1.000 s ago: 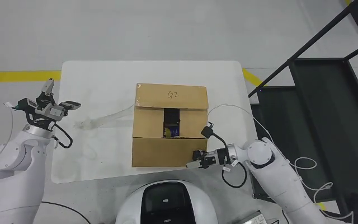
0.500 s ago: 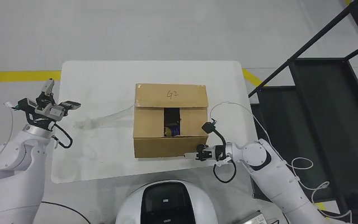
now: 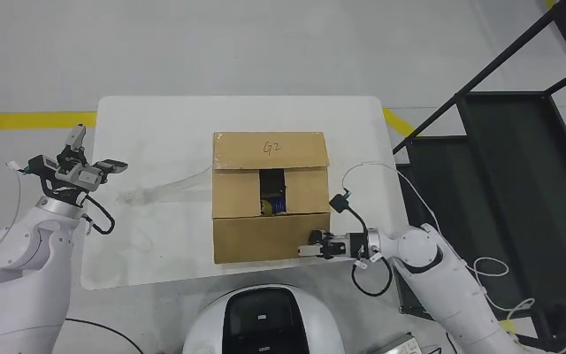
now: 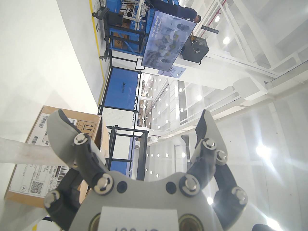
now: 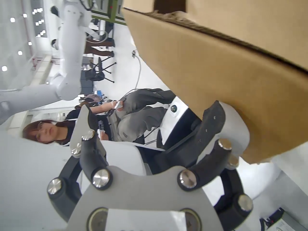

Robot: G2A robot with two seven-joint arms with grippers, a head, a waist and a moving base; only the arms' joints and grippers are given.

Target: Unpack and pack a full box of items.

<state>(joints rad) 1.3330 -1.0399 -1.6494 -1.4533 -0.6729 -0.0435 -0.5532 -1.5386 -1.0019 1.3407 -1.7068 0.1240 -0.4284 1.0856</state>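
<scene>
We are resting the spread right hand (image 3: 309, 246) against the box (image 3: 270, 190) at its 5 o'clock flap (likely to pry it open); left hand (image 3: 99, 149) is hovering spread at 9 o'clock.

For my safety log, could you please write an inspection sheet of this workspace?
Surface: white table holding one box.
Job's things: cardboard box in the middle, flaps partly open, items visible in the gap.
Clutter: clear plastic strip beside the box.
Grippers: left gripper open, near the table's left edge; right gripper open, at the box's front corner.
Cables: white cable loops over the table's right side.
Surroundings: black metal rack, yellow floor line.
</scene>
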